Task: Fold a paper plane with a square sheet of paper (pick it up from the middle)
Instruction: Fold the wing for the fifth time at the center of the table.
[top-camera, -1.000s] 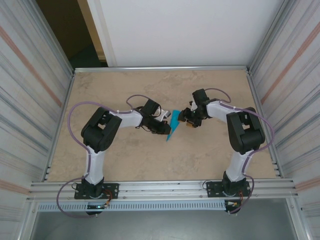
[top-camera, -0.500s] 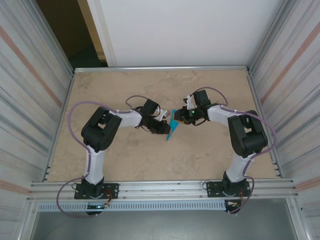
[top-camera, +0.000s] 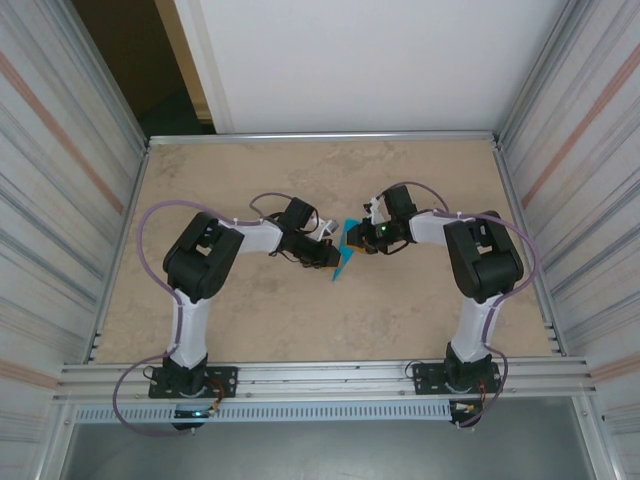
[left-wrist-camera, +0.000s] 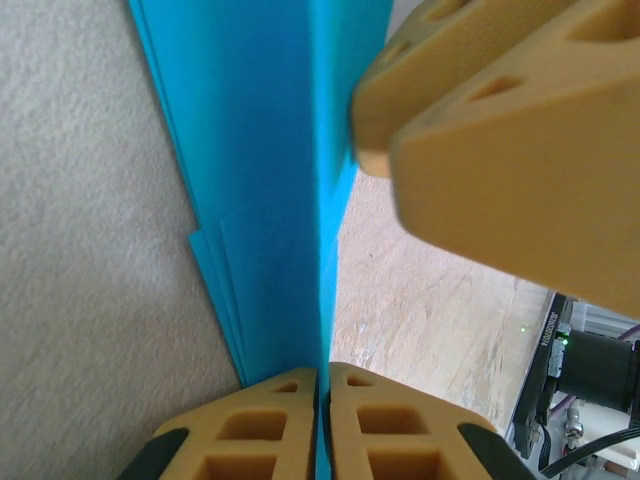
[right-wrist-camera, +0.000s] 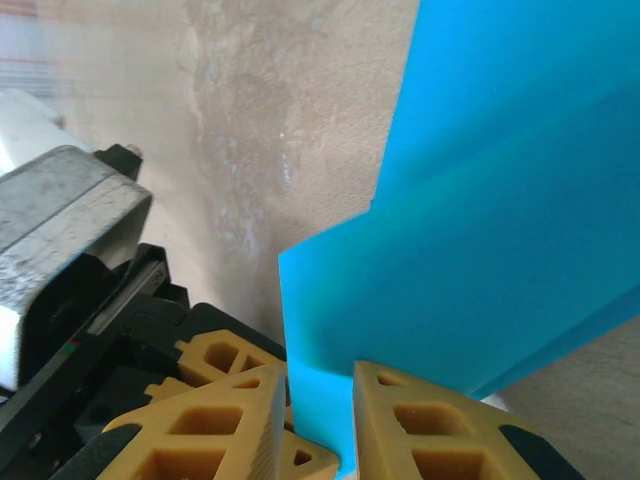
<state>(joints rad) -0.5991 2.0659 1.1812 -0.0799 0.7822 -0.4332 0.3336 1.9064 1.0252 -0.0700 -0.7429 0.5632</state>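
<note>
The right gripper (top-camera: 360, 238) has advanced left since the earlier frames and now meets the paper plane (top-camera: 345, 264). Its jaws stand slightly apart, with a blue flap in the gap. The left gripper (left-wrist-camera: 322, 385) stays pressed together on the plane's folded edge, near the middle of the table (top-camera: 250, 180), between the two arms. Judgement: the right arm is placed to grip or crease the next fold.

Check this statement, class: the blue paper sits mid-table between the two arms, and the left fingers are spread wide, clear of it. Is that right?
Not quite. The left fingers are shut on the paper, not spread clear of it. The left wrist view shows this: the paper's edge runs straight down between the two closed pads. The rest of the statement holds.
</note>
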